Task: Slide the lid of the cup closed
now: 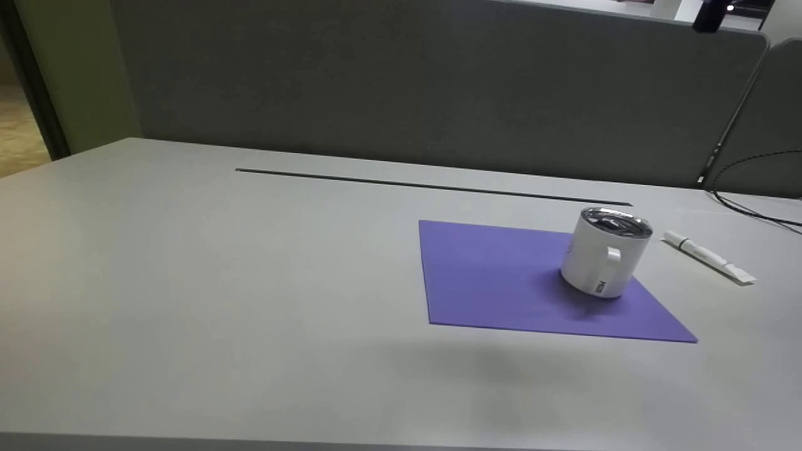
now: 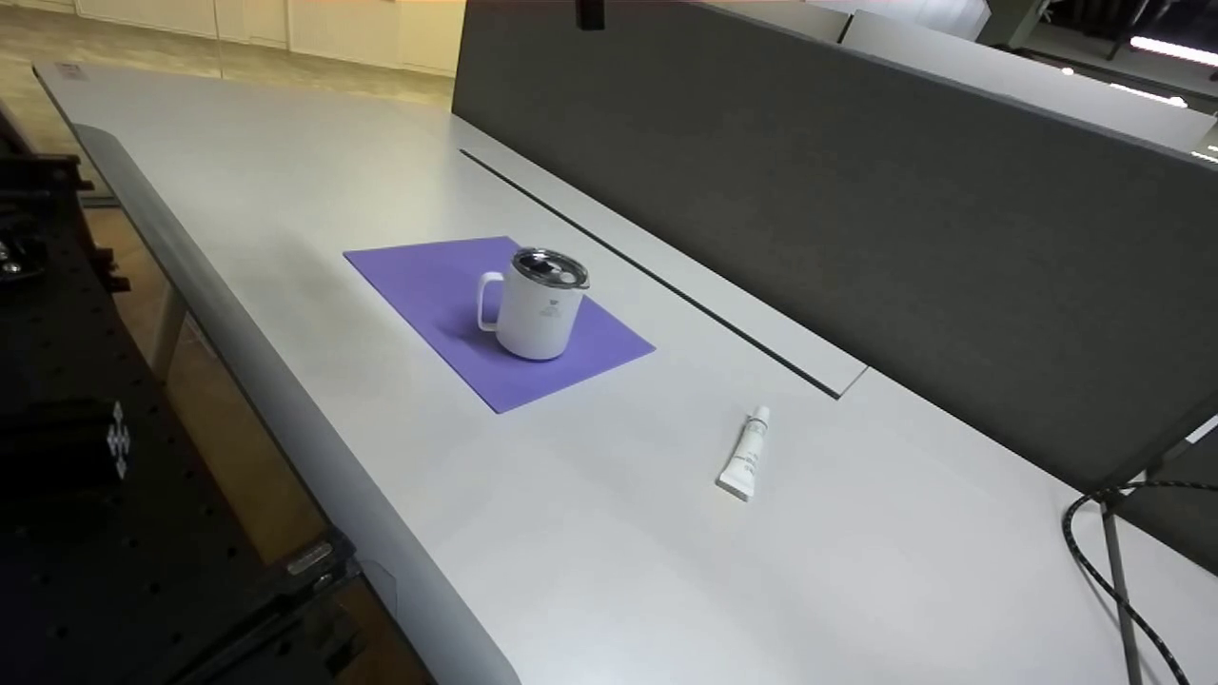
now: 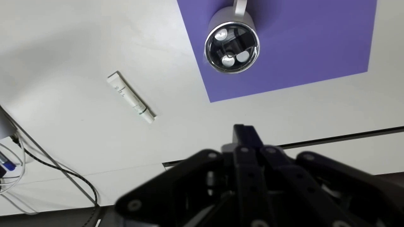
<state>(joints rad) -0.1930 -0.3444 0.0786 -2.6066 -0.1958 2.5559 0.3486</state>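
So the tool (image 3: 247,135) is pinched together on nothing, imo for poking the lid (image 3: 232,47) atop that white mug (image 2: 538,319), which sits upright on the purple mat (image 2: 428,281), probably to stop skidding.

Cup handle (image 3: 240,7) partly outside wrist view.

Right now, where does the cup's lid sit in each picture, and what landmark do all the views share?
In an exterior view: the lid, well right of centre, near mid-height.
In an exterior view: the lid, slightly left of centre, above mid-height.
In the wrist view: the lid, upper part, slightly right of centre.
Shared landmark: the purple mat under the cup.
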